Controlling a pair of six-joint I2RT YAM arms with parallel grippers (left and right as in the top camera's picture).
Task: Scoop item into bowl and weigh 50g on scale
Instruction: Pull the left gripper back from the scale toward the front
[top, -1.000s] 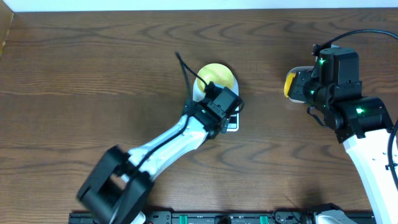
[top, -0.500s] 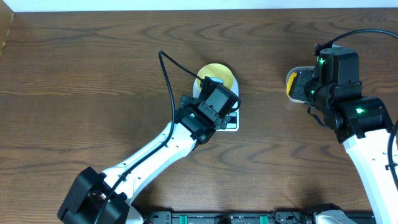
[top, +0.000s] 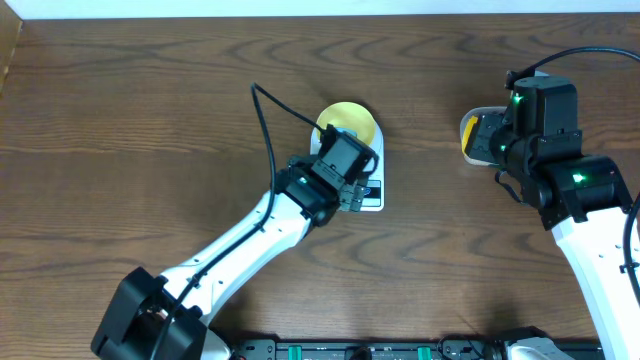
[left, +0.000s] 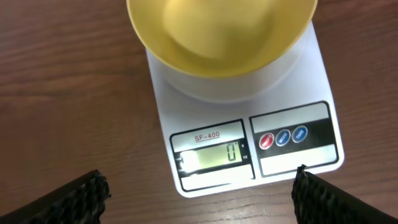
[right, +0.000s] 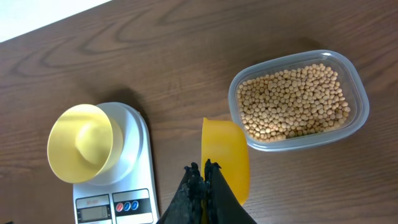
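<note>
left gripper (left: 199, 198): released, we see its two dark fingertips spread wide at the bottom corners of the left wrist view, holding nothing. it hangs over the front edge of the scale, above the display.
right gripper (right: 202, 173): clenched, fingers pressed together. the yellow spoon (right: 225, 155) sticks out from between them, so we read it as grasped by its handle, though the handle itself is hidden from us.
bowl (left: 217, 37): pale yellow and round, upright on the scale's platform, about as wide as the platform. from overhead we see its far half (top: 352, 117) past the left wrist.
scale (left: 186, 99): white, lying flat on the table (top: 120, 120), near the middle from overhead. the left arm covers most of it there, and only its right side and part of its left edge show.
display (left: 211, 155): lit pale green, and we read a single 0. the label above it says sf-400.
buttons (left: 283, 137): three small round ones, one red and two blue, in a row to the right of the display.
beans (right: 292, 102): many small tan ones, all lying in the clear tub (right: 359, 106). we see them only in the right wrist view.
clear tub: on the table well to the right of the scale. the spoon's head overlaps its near left rim.
spoon bowl: faces up, and we cannot tell what lies in it.
</note>
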